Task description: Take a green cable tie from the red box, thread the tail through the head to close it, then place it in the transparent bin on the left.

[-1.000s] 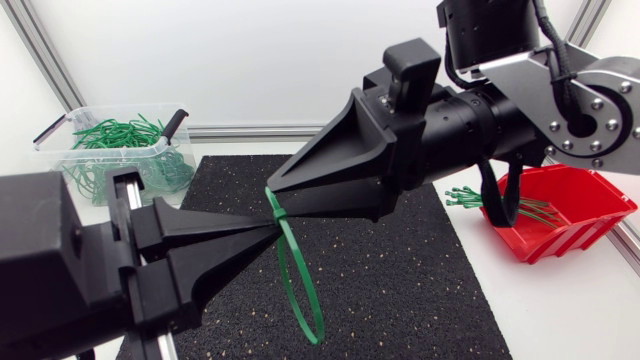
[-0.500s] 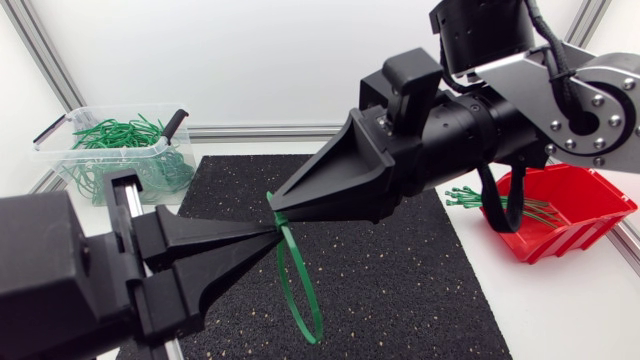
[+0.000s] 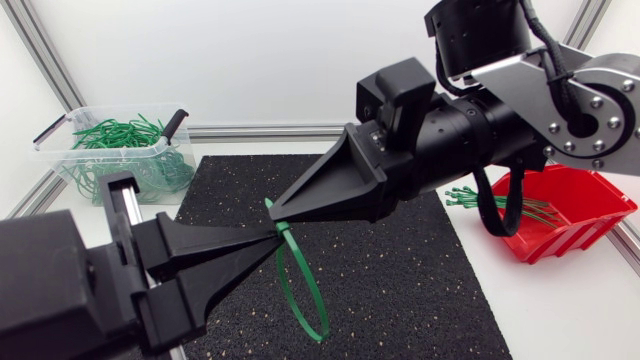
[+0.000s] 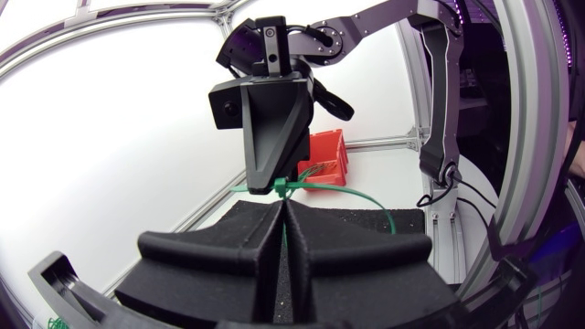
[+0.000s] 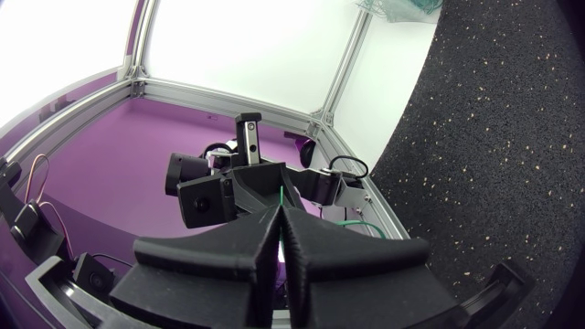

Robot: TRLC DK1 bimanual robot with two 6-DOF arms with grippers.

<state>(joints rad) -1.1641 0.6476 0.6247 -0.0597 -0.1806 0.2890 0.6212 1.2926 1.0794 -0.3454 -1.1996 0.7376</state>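
- Black speckled mat (image 3: 420, 270) fills the lower centre of the frame.
- From the upper right, my right gripper (image 3: 276, 208) reaches to the centre, its fingers pressed together on the green cable tie (image 3: 300, 290).
- From the lower left, my left gripper (image 3: 272, 232) pinches the same tie just below.
- Upper left, the transparent bin (image 3: 70, 165) holds green ties.
- At the right edge, the red box (image 3: 560, 235) holds more.
- At centre, the tie's loop hangs from both tips above the mat.
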